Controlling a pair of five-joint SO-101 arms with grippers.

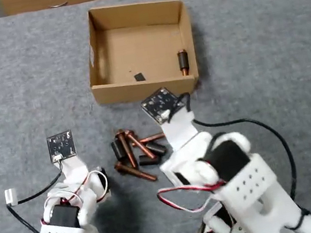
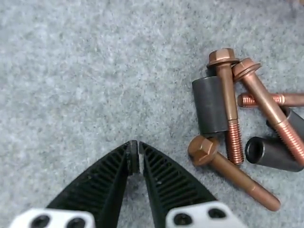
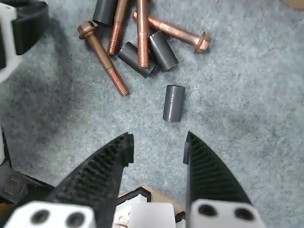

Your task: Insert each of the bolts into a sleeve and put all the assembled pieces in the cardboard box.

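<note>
1 assembled piece (image 1: 183,63), a bolt seated in its sleeve, lies inside the cardboard box (image 1: 145,88) against one side wall, so the job looks only begun. On the grey table (image 1: 263,44), just outside the box's front wall and between the 2 arms, 4 loose bolts (image 3: 142,33) sit in a crossed heap with 3 dark sleeves (image 3: 163,51). Some bolts rest over or beside a sleeve, but none appears to be pushed through one. A 4th, lone sleeve (image 3: 173,103) lies on its side a little apart from the heap. By that count, 4 pairings and 4 drops into the box are left. The right gripper (image 3: 156,142) hangs over the table near the lone sleeve, its fingers partly open and holding nothing. The left gripper (image 2: 137,154) sits beside the heap with its fingertips pressed together, and it too is empty. A small dark scrap (image 1: 139,77) also lies in the box, and I cannot tell what it is.
</note>
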